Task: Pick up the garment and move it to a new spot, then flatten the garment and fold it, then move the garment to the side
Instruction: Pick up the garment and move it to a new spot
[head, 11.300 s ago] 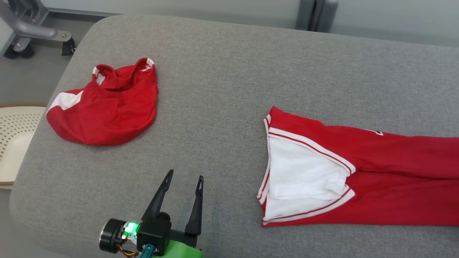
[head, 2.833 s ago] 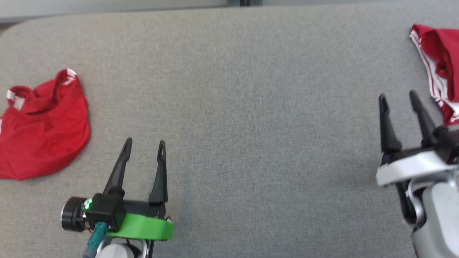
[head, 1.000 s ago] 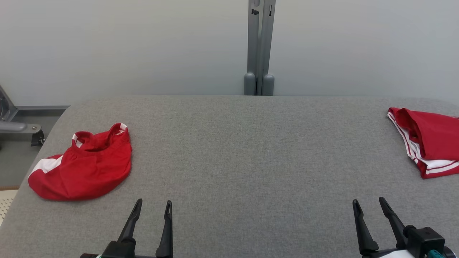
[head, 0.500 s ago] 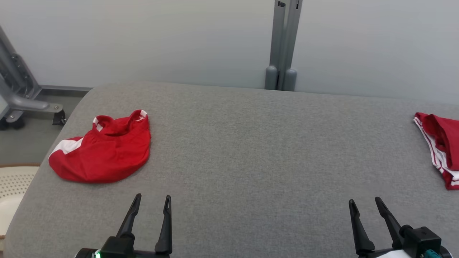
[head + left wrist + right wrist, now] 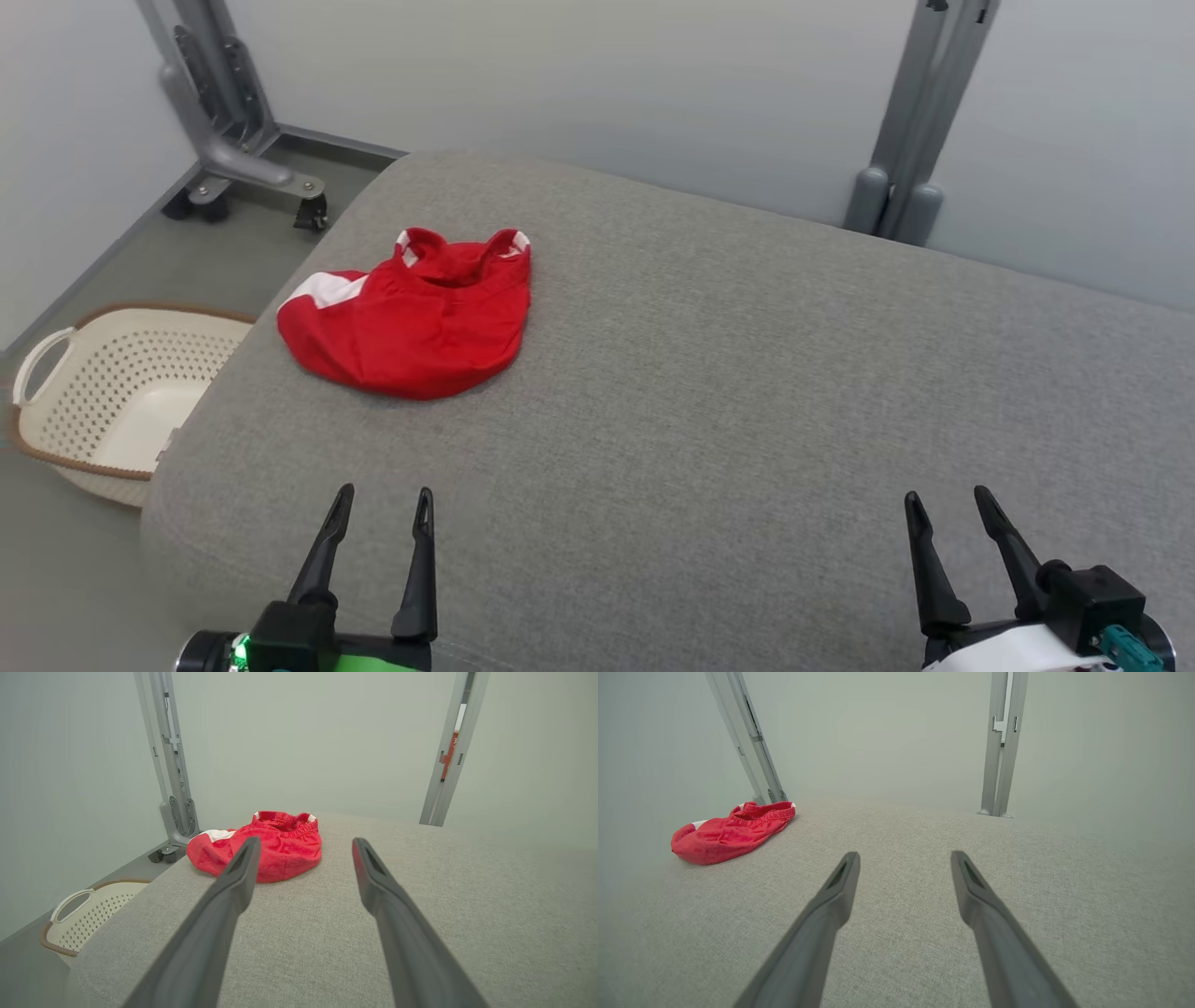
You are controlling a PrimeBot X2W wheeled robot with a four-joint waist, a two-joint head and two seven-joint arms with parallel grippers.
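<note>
A crumpled red garment point(image 5: 415, 317) with white patches lies near the far left corner of the grey padded table point(image 5: 747, 392). It also lies ahead of my left fingers in the left wrist view point(image 5: 261, 847) and far left in the right wrist view point(image 5: 731, 833). My left gripper point(image 5: 383, 495) hovers open over the table's near edge, well short of the garment, with nothing between its fingers. My right gripper point(image 5: 945, 499) stands open and empty at the lower right.
A cream perforated laundry basket point(image 5: 112, 392) sits on the floor left of the table. A grey wheeled metal stand point(image 5: 219, 112) is behind it, and a grey post point(image 5: 901, 140) rises past the table's far edge. The table's left edge drops off close to the left gripper.
The head camera has swung left: the garment sits nearer the picture's middle, the basket shows more fully and the second red garment at the right has left the picture. Both grippers stay open.
</note>
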